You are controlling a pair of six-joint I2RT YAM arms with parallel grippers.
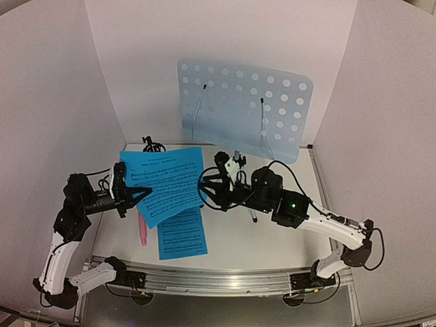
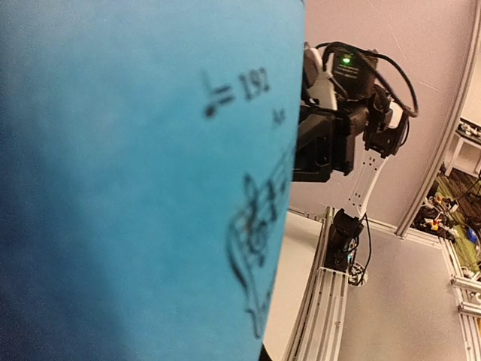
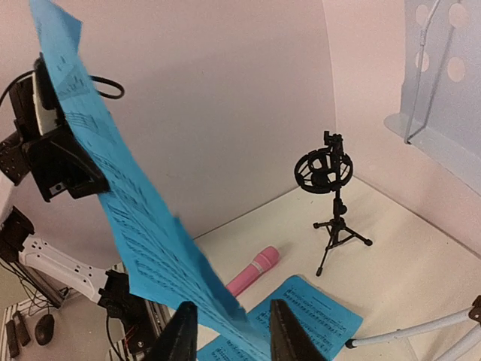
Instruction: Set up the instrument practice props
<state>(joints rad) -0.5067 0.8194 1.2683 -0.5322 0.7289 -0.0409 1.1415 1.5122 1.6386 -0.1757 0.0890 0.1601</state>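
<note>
1 sheet [image 1: 163,180] is pinched aloft by left jaws, w/ right jaws spread round its edge; stand [image 1: 242,102] unloaded, mic [image 1: 142,228] unmounted.

Blue sheet [image 1: 167,180] aloft, pink microphone [image 1: 143,230] flat

A pale-blue perforated desk [image 1: 245,109] stands at 12 o'clock against the back wall. Near the centre a blue sheet [image 1: 167,184] hangs tilted above the table [image 1: 272,238], with the left gripper [image 1: 139,196] pinching its 9 o'clock edge and the right gripper [image 1: 208,187] at its 3 o'clock edge. A second sheet [image 1: 182,234] lies flat at 6 o'clock of it. A pink mic [image 1: 142,228] lies at 7 o'clock, partly covered by the raised sheet. A black mount [image 1: 152,144] peeks out at 11 o'clock
</note>
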